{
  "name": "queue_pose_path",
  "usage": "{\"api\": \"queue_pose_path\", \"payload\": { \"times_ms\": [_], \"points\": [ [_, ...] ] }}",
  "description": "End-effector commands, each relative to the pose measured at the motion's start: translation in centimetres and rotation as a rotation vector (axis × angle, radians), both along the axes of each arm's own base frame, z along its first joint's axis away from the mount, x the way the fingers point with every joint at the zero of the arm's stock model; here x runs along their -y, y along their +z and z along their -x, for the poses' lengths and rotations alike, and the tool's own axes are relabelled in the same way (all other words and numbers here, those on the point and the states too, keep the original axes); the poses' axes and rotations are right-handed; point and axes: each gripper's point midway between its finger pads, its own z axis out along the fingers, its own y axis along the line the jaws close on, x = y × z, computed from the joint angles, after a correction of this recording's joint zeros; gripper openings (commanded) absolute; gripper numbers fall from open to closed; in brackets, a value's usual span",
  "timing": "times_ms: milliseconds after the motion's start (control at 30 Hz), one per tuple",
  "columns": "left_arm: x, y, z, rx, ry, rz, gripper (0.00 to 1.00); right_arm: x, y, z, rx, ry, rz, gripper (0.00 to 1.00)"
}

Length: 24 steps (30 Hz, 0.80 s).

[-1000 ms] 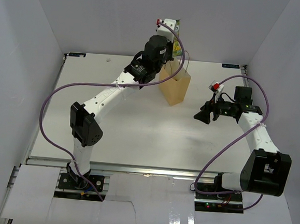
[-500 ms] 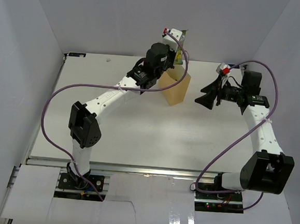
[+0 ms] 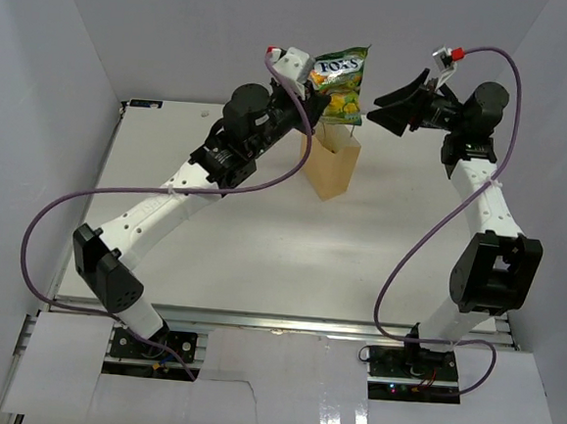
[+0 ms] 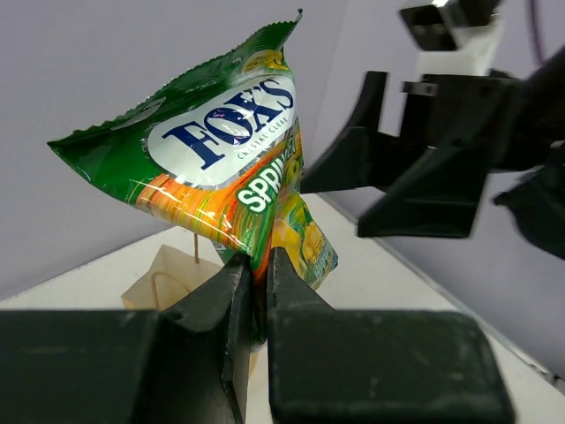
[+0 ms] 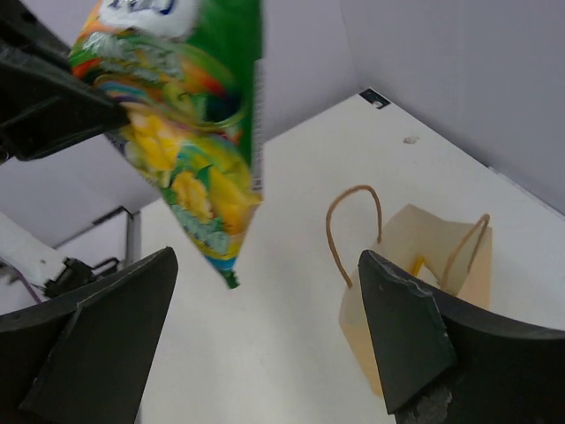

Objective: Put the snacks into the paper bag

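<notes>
L fingers [image 4: 216, 309] pinched shut on packet [image 4: 221, 168] left edge, high over bag [image 3: 329, 167] at counter's [image 3: 262, 240] 12 o'clock. R fingers [image 5: 106, 336] wide open, empty, at packet's 3 o'clock. Risk: thin edge grip, so packet may swing, slip, miss bag's narrow mouth or tip it. Reads "FOX'S", "SPRING"; rest too small.

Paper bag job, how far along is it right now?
Done: something yellow already shows inside the paper bag, likely a snack. In hand: the left tool is shut on a green snack packet, held above the bag; the right tool is open beside it, empty. Left: getting that packet down into the bag.
</notes>
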Motion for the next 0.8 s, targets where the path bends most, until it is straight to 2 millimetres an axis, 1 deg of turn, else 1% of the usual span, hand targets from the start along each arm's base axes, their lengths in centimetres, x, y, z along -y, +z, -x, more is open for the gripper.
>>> {"api": "queue_pose_path", "payload": {
  "times_ms": [0, 33, 67, 100, 133, 167, 200, 267, 367, 467, 533, 633, 733, 767],
  "points": [
    [-1.1, 5.3, 3.8, 0.085, -0.118, 0.131, 0.0, -0.7, 6.2, 1.1, 0.045, 0.071, -0.117, 0.9],
    [-1.1, 5.0, 4.1, 0.08, -0.133, 0.131, 0.0, -0.8, 6.7, 1.2, 0.042, 0.087, -0.137, 0.9],
    [-1.0, 4.3, 4.3, 0.057, -0.147, 0.131, 0.0, -0.9, 6.6, 0.7, 0.021, 0.1, -0.157, 0.9],
    [-1.1, 4.3, 4.8, 0.053, -0.163, 0.129, 0.0, -1.6, 7.6, 1.6, 0.08, 0.135, -0.169, 0.91],
    [-1.1, 3.9, 4.9, 0.044, -0.166, 0.125, 0.0, -2.3, 8.0, 2.3, 0.07, 0.163, -0.178, 0.91],
    [-1.0, 3.1, 5.0, 0.026, -0.171, 0.119, 0.0, -3.2, 8.3, 3.3, 0.09, 0.192, -0.17, 0.92],
    [-1.3, 3.4, 5.3, 0.032, -0.171, 0.13, 0.0, -3.6, 8.4, 3.9, 0.111, 0.209, -0.163, 0.93],
    [-1.6, 3.1, 5.5, 0.025, -0.173, 0.14, 0.0, -4.7, 8.6, 5.4, 0.122, 0.257, -0.151, 0.93],
    [-1.6, 2.7, 5.6, 0.01, -0.182, 0.15, 0.0, -5.6, 9.1, 6.6, 0.142, 0.288, -0.153, 0.93],
    [-1.5, 2.4, 5.7, 0.001, -0.189, 0.149, 0.0, -6.0, 9.3, 7.1, 0.15, 0.298, -0.15, 0.92],
    [-1.5, 2.3, 5.8, -0.003, -0.193, 0.153, 0.0, -6.4, 8.9, 6.8, 0.105, 0.299, -0.142, 0.92],
    [-1.5, 2.2, 5.9, -0.008, -0.197, 0.157, 0.0, -6.6, 8.4, 6.4, 0.09, 0.295, -0.141, 0.86],
    [-1.5, 2.1, 6.0, -0.015, -0.202, 0.162, 0.0, -7.1, 8.3, 6.5, 0.088, 0.304, -0.14, 0.69],
    [-1.5, 2.0, 6.1, -0.016, -0.204, 0.163, 0.0, -7.2, 8.2, 6.5, 0.081, 0.306, -0.139, 0.58]
  ]
}}
